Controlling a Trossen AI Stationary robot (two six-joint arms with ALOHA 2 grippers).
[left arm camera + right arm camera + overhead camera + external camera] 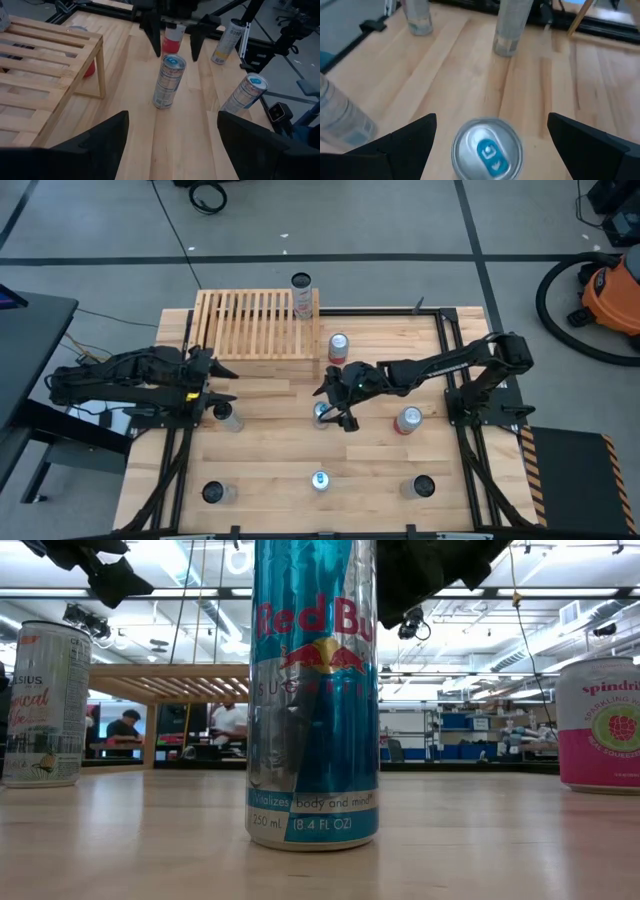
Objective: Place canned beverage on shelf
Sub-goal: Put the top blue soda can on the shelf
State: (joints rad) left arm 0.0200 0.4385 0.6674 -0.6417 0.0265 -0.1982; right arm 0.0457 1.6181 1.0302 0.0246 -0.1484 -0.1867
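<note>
One can is the target at this moment: a slim silver-and-blue can (321,415) standing upright near the middle of the table (270,480), well apart from the shelf (255,325) at the far left corner. Step in hand, as I judge it: approach for the pick, not yet a grasp. Right gripper (333,408) hangs just above the can, jaws released and spread wide; the right wrist view shows the can top (487,150) between the two fingers (395,145) with clear gaps on both sides, nothing touched or held. Left gripper (222,370) waits beside the shelf's near edge, jaws also apart and empty. One can (302,295) already stands on the shelf's right end. Next move likely calls for a straight descent to mid-body, closing squarely so the tall can does not tip, then lift and carry to a free stretch of slats.
</note>
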